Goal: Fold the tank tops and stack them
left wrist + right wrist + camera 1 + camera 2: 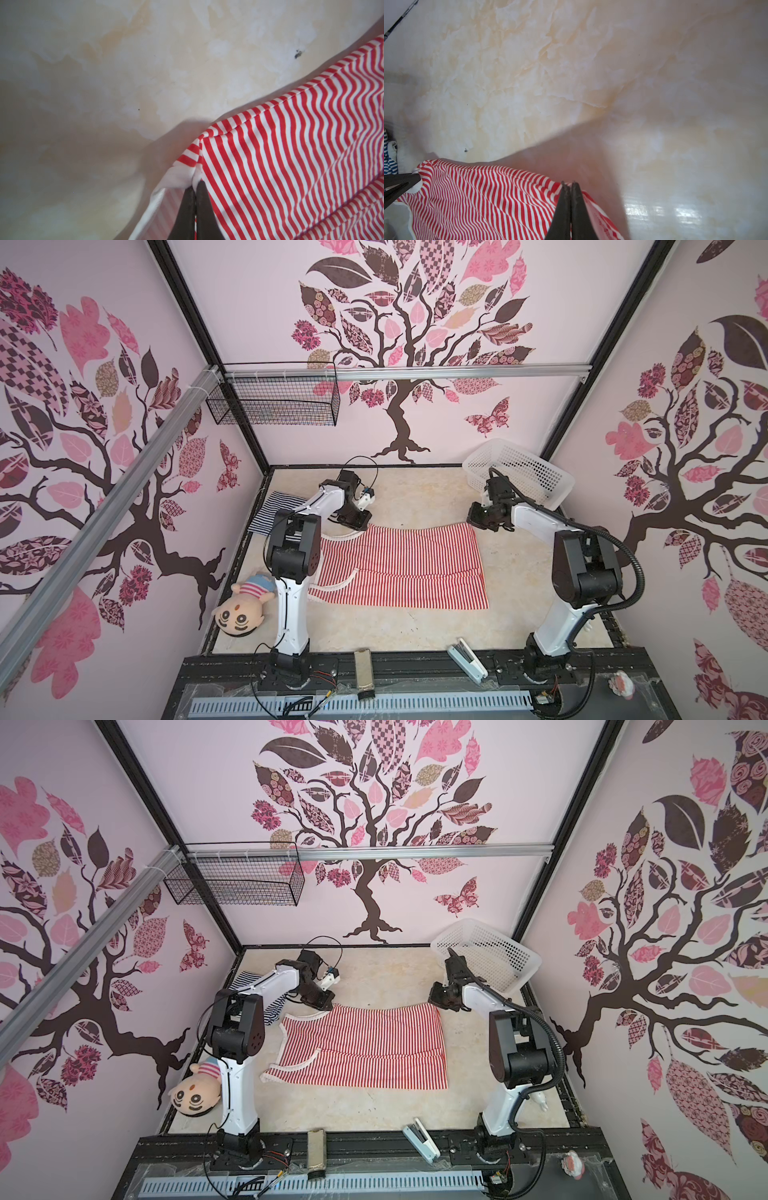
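The red-and-white tank top lies spread in the middle of the table, straps toward the left. My left gripper is shut on its far left corner, pinching white trim and striped cloth. My right gripper is shut on its far right corner at the hem. That far edge sags between the two grips, a little off the table. The navy-and-white tank top lies at the far left, partly hidden behind my left arm.
A tilted white plastic basket stands at the far right. A black wire basket hangs on the back wall. A plush doll lies front left. A stapler and a small case sit on the front rail.
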Motion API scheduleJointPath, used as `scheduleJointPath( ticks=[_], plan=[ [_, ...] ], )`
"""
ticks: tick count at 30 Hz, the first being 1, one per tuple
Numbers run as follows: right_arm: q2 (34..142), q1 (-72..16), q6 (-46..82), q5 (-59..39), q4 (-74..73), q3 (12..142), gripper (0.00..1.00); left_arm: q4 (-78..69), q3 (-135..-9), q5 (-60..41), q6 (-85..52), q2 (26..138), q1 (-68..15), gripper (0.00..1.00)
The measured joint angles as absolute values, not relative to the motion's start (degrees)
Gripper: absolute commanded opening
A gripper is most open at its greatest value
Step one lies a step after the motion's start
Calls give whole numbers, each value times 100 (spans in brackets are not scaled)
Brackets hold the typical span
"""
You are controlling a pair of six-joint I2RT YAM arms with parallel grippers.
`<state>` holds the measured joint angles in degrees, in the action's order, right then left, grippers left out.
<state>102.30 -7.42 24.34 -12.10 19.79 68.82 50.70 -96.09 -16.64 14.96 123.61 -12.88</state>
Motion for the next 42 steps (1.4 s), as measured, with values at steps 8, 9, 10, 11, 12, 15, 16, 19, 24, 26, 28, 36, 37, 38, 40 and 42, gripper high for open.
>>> scheduleJointPath(
  ticks=[8, 9, 10, 11, 12, 15, 16, 19, 24, 26, 28, 36, 37, 38, 40, 42],
  plan=[
    [9714, -742, 2429, -1216, 1907, 6235, 0, 4932, -9264, -1785, 1503, 12036, -1288, 0],
    [9618, -742, 2432, -1223, 1903, 6130, 0, 4895, -9172, -1796, 1505, 11935, -1288, 0],
    [9511, -742, 2436, -1227, 1900, 6023, 0, 4851, -9083, -1806, 1509, 11841, -1288, 0],
    [9391, -742, 2438, -1229, 1892, 5913, 0, 4797, -8971, -1811, 1525, 11721, -1288, 0],
    [9260, -742, 2438, -1229, 1890, 5804, 0, 4735, -8840, -1813, 1546, 11596, -1288, 0],
    [8914, -742, 2440, -1227, 1876, 5557, 0, 4558, -8495, -1813, 1636, 11279, -1288, 0],
    [8794, -742, 2440, -1229, 1857, 5468, 0, 4504, -8374, -1813, 1660, 11177, -1288, 0],
    [8482, -742, 2451, -1232, 1839, 5188, 0, 4287, -7975, -1820, 1741, 10881, -1288, 0],
    [8053, -742, 2512, -1251, 1809, 4694, 0, 3986, -7220, -1828, 1852, 10313, -1288, 0],
    [7865, -742, 2561, -1295, 1774, 4473, 0, 3883, -6960, -1826, 1894, 10055, -1291, 0],
    [7690, -742, 2596, -1341, 1756, 4259, 0, 3769, -6729, -1828, 1944, 9824, -1291, 0],
    [7293, -742, 2681, -1483, 1697, 3634, 0, 3553, -6036, -1841, 2086, 9448, -1291, 0],
    [7247, -742, 2689, -1507, 1686, 3555, 0, 3540, -5944, -1831, 2106, 9443, -1291, 0],
    [7203, -742, 2698, -1525, 1682, 3485, 0, 3535, -5850, -1828, 2126, 9437, -1291, 0],
    [7126, -742, 2705, -1551, 1673, 3365, 0, 3535, -5695, -1824, 2156, 9411, -1291, 1],
    [7039, -742, 2716, -1577, 1667, 3249, 3, 3544, -5553, -1826, 2209, 9349, -1291, 11]
  ],
)
